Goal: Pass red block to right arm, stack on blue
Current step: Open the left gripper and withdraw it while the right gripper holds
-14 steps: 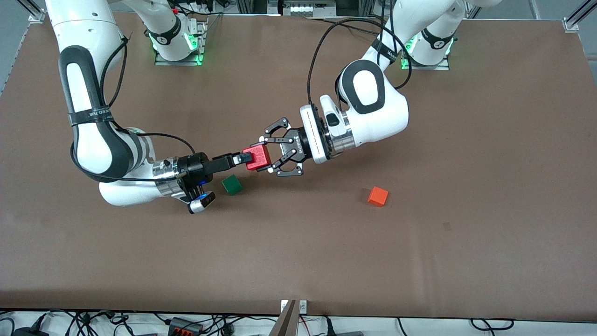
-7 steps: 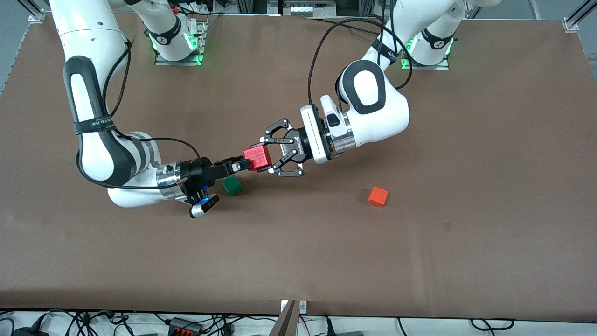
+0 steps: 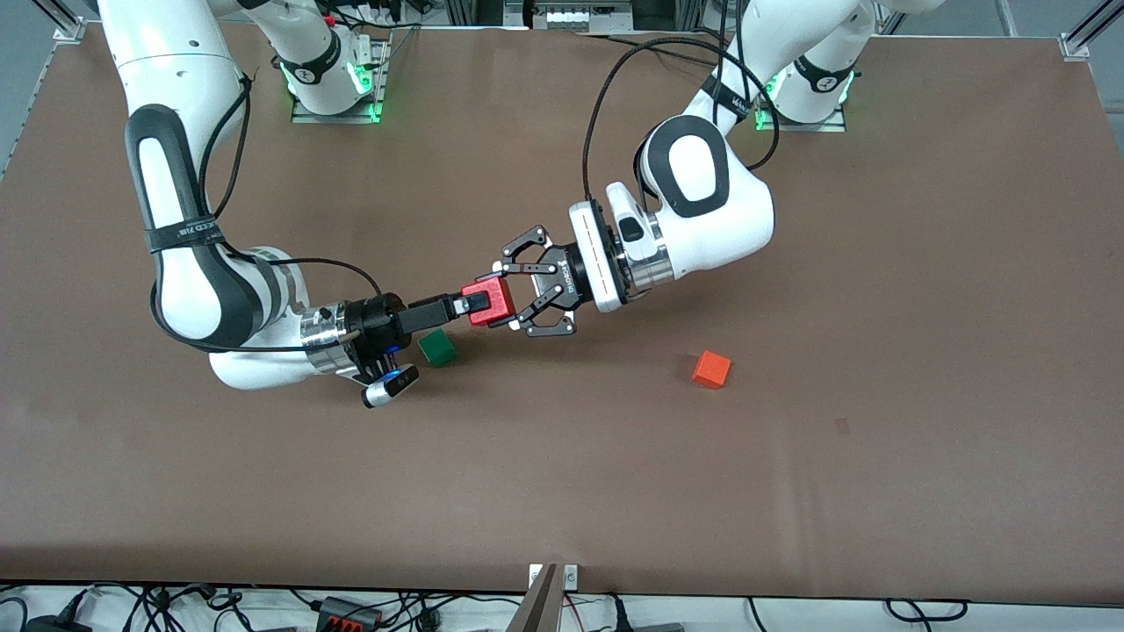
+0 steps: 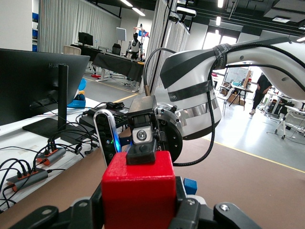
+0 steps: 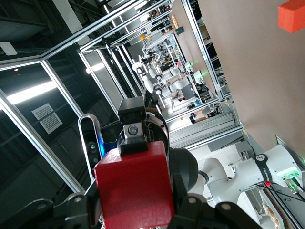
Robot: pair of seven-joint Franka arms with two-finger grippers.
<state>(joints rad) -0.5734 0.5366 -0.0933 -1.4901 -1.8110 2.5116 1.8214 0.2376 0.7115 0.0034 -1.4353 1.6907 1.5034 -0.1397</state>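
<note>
The red block (image 3: 492,299) hangs above the middle of the table, held from one end. My left gripper (image 3: 507,301) is shut on it from the left arm's end; in the left wrist view the red block (image 4: 138,193) fills my left gripper (image 4: 138,202). My right gripper (image 3: 464,305) is closing on the other end; the right wrist view shows the red block (image 5: 133,188) between the pads of my right gripper (image 5: 134,198). The blue block (image 4: 189,185) lies on the table under the right arm's wrist. The front view does not show it.
A green cube (image 3: 436,348) lies on the table just under the right gripper's fingers, nearer to the front camera than the red block. An orange cube (image 3: 711,369) sits alone toward the left arm's end; the right wrist view also catches the orange cube (image 5: 291,15).
The right gripper's fingers are closing onto the red block, and the right wrist has shifted slightly toward the left arm. The left gripper has kept its grip; the block tilted a little.
</note>
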